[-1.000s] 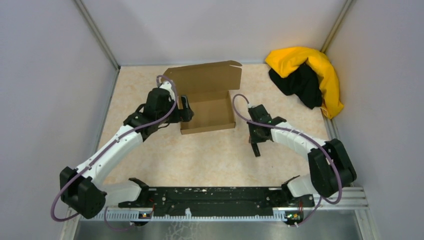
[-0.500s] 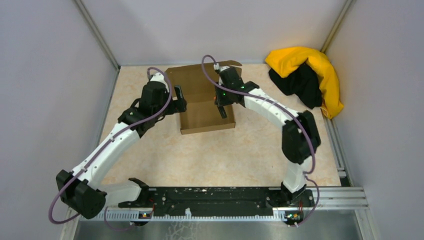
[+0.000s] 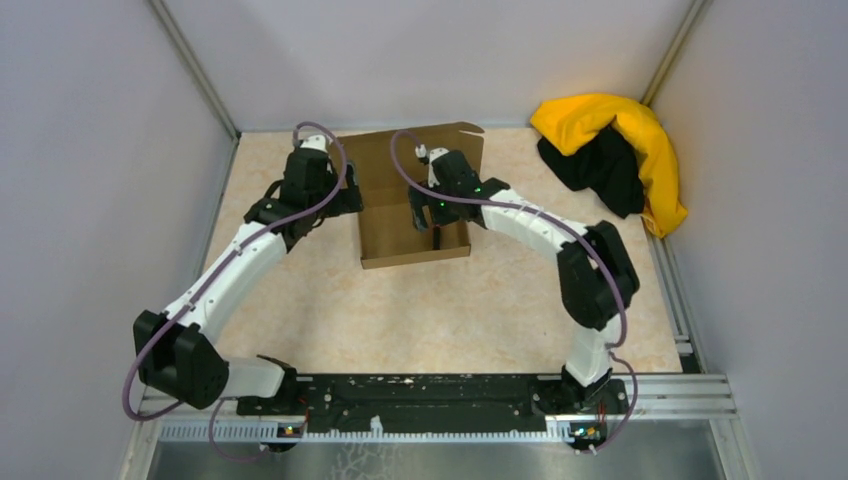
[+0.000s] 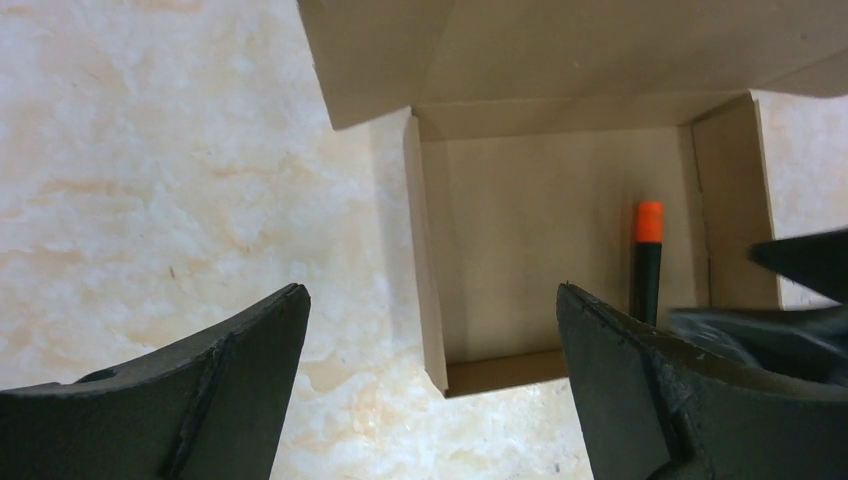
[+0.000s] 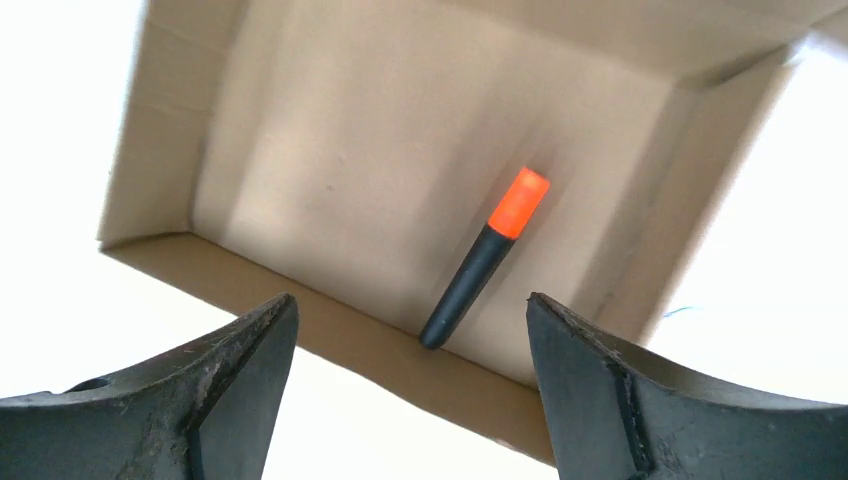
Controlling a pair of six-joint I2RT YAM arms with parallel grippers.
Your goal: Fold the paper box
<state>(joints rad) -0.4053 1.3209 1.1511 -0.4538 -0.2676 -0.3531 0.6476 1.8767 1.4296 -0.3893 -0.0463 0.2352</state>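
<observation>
The paper box [image 3: 415,215] is brown cardboard and stands open in the middle of the table, with its lid flap [image 3: 410,155] raised at the back. A black marker with an orange cap [image 5: 485,262] lies loose on the box floor [image 5: 340,170] near one side wall; the marker [image 4: 647,262] shows in the left wrist view too. My right gripper [image 3: 425,215] hovers over the box interior. The right gripper [image 5: 410,300] is open and holds nothing. My left gripper [image 3: 350,200] is open beside the box's left wall [image 4: 422,260], and the left gripper [image 4: 430,292] hovers well above the table.
A yellow-and-black cloth heap [image 3: 615,150] lies in the back right corner. Grey walls close the table on three sides. The arms' black base rail [image 3: 440,395] runs along the near edge.
My right arm swung from right of the box to over its interior, carrying the marker. Its jaws then opened and the marker now lies in the box. The left arm shifted slightly back.
</observation>
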